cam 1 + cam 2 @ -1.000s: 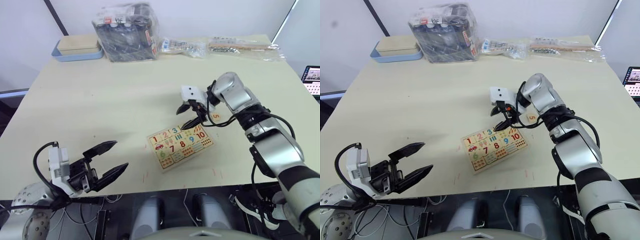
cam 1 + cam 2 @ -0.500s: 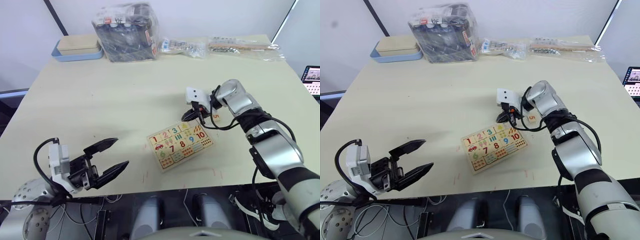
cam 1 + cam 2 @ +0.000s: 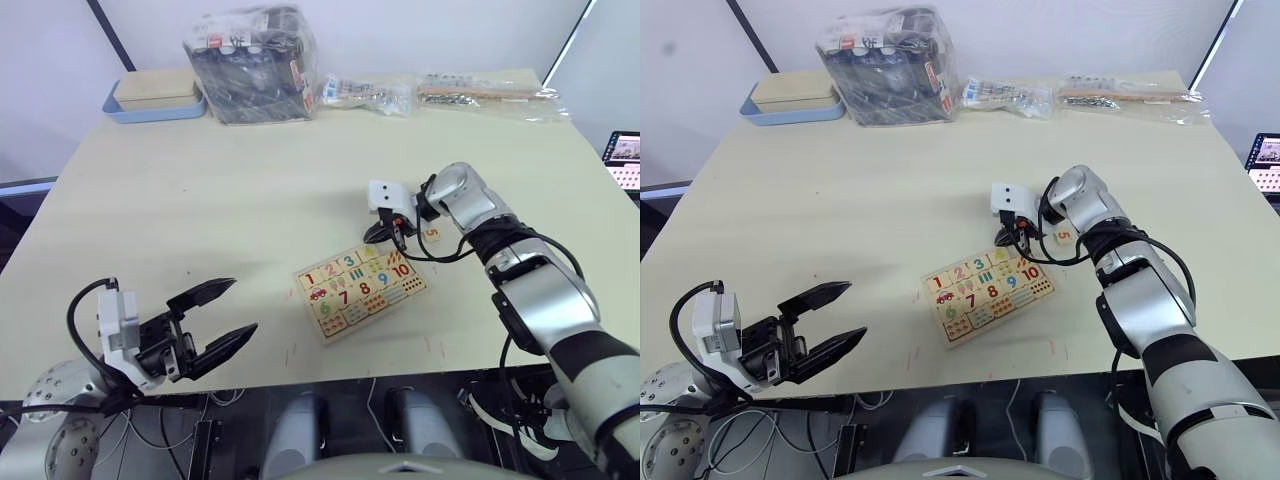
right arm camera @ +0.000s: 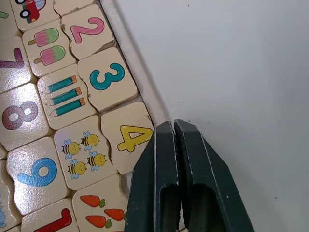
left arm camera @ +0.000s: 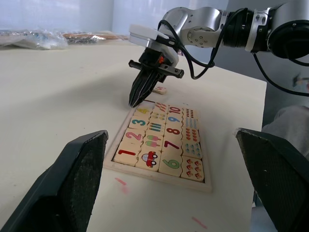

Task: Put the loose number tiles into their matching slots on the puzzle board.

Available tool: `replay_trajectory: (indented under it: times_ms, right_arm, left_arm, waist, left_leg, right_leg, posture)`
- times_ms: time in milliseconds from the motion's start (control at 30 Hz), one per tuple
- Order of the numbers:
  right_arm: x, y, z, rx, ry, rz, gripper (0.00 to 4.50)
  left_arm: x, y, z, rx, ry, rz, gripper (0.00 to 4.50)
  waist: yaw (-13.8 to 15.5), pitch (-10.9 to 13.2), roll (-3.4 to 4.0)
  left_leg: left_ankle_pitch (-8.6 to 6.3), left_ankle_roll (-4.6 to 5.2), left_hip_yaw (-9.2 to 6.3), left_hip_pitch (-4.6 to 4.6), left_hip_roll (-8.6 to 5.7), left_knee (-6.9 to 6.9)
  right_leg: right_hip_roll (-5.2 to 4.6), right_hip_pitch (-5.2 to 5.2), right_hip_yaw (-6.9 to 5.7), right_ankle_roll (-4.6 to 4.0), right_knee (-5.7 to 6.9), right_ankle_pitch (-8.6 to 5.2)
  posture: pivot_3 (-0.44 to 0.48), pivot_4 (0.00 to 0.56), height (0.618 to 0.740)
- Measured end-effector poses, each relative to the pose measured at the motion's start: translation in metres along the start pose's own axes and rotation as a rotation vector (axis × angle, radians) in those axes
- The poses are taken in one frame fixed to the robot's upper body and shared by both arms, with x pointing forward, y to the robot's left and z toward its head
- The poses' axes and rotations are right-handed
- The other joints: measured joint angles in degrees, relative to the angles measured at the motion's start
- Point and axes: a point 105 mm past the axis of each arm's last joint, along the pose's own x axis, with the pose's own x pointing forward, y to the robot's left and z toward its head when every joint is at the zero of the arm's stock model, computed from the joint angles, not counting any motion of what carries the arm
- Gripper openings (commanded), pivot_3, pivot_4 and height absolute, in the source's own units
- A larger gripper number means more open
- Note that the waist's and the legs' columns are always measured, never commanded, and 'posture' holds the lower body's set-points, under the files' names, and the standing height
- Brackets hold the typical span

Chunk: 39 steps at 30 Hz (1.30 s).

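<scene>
The right pincer (image 4: 170,126), fingers pressed together and empty, points at the puzzle board's (image 3: 362,290) far edge beside the seated 4 tile (image 4: 126,138). The loose 5 tile (image 3: 432,233) lies just beyond, to its right, on bare bench (image 3: 220,190). The left pincer (image 3: 222,318) hangs spread, well apart.

Pale table (image 3: 200,190) bears puzzle board (image 3: 360,290), blue tray (image 3: 155,100), plastic bags (image 3: 250,65)
</scene>
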Motion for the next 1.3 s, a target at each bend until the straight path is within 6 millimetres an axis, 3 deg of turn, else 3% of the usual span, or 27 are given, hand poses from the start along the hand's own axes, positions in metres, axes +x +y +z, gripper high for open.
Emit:
replay_trajectory:
  times_ms: [1000,1167,1300]
  right_arm:
    - [-0.001,0.003,0.0,-0.005,-0.001,0.025,0.05]
    - [-0.023,0.002,0.017,-0.021,-0.163,-0.011,0.05]
    - [-0.033,0.014,0.009,0.012,-0.275,-0.043,0.05]
  left_arm:
    - [0.001,0.0,0.0,0.009,0.006,-0.002,4.5]
    - [0.001,0.001,0.0,0.014,0.007,-0.002,4.5]
    - [0.001,0.002,-0.001,0.011,0.01,0.002,4.5]
  waist:
    - [0.0,0.0,0.0]
    - [0.2,0.0,-0.01]
    - [0.4,0.0,-0.01]
  left_leg:
    - [0.0,0.0,-0.01,0.0,0.0,0.0]
    - [-0.01,0.01,-0.03,0.0,0.01,0.0]
    - [-0.02,0.04,-0.04,-0.02,0.0,-0.01]
  right_leg:
    - [0.0,0.0,0.0,-0.01,0.0,0.0]
    - [-0.02,0.02,-0.01,0.02,-0.02,0.01]
    - [-0.06,0.02,-0.03,0.03,-0.02,0.02]
  posture:
    - [0.0,0.15,0.74]
    - [0.0,0.15,0.74]
    - [0.0,0.15,0.74]
